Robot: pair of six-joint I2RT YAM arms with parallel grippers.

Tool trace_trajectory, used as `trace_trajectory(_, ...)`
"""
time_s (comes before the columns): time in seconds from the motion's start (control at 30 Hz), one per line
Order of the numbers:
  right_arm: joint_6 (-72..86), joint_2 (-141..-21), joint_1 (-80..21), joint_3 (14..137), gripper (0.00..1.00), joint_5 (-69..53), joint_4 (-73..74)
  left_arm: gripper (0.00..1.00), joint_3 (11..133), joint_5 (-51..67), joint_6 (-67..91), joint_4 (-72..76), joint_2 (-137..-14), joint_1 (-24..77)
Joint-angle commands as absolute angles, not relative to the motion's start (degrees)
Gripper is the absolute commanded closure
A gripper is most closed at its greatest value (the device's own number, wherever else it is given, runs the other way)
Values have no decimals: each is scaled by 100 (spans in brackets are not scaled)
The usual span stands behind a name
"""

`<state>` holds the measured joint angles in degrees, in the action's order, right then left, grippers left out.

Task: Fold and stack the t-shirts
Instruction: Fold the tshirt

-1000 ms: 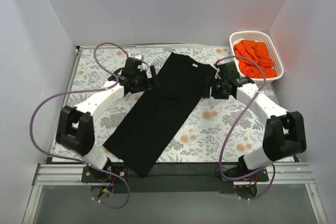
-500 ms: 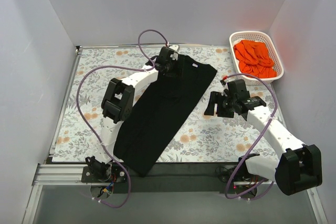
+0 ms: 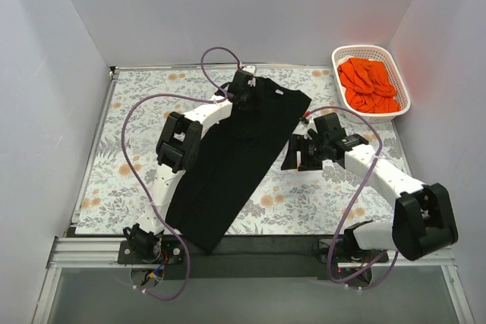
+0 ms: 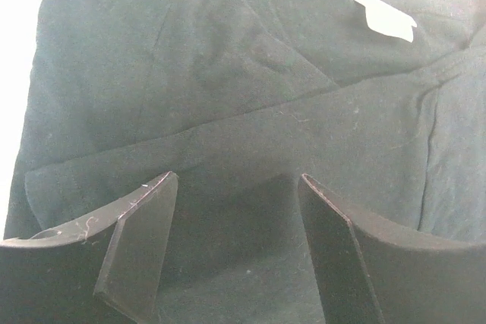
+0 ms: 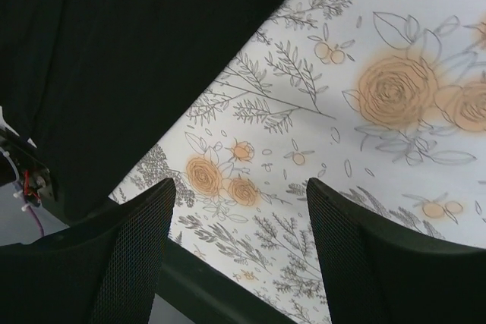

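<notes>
black t-shirt (image 3: 235, 153), one, flat; orange t-shirts (image 3: 368, 81) heaped uncountably in one basket (image 3: 361, 48); left gripper (image 4: 237, 187), right gripper (image 5: 239, 191) both partly open

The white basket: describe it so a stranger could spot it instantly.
Start at the floral table and go to its far right corner. The white lattice basket sits there, apart from the black t-shirt; it alone holds the bright orange t-shirts.

A flower-printed tabletop (image 3: 304, 195) carries a black t-shirt (image 3: 228, 172), folded long and lying diagonally from far centre to near edge; a white basket (image 3: 361, 48) of orange t-shirts (image 3: 368, 81) occupies its far right corner.
</notes>
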<state>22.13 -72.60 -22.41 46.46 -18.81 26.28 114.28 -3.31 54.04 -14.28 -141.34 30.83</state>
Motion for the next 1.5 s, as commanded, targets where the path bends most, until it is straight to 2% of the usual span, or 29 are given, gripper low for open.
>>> trace_trajectory(0.0,2074,-7751,-2417,5157,36,-2267,2128,39,11487,-878,5809,-1898,-14221,2637)
trace_trajectory(0.27,2030,-9147,-3110,6072,40,-2470,1749,39,10680,-1326,6476,-2196,-13563,1811)
trace_trajectory(0.43,1916,-9553,-3471,6503,41,-2417,1767,37,10573,-1801,7136,-2759,-13307,1276)
trace_trajectory(0.63,1732,-10028,-4121,7075,43,-2400,1828,31,10670,-1733,7673,-3208,-12833,774)
trace_trajectory(0.7,1653,-10221,-4262,7233,44,-2426,1837,26,10714,-1609,7708,-3217,-12596,695)
trace_trajectory(0.9,1424,-10748,-4684,7707,52,-2505,1854,23,10469,-1529,7568,-3252,-11875,668)
trace_trajectory(1.07,1196,-11231,-4904,8050,55,-2531,1855,22,9459,-1415,7252,-2841,-11181,668)
trace_trajectory(1.27,1037,-11601,-4957,8218,55,-2435,1863,21,9299,-660,6821,-2313,-11425,685)
trace_trajectory(1.47,976,-11733,-4957,8104,55,-2303,1916,21,9369,-387,6610,-1960,-12023,773)
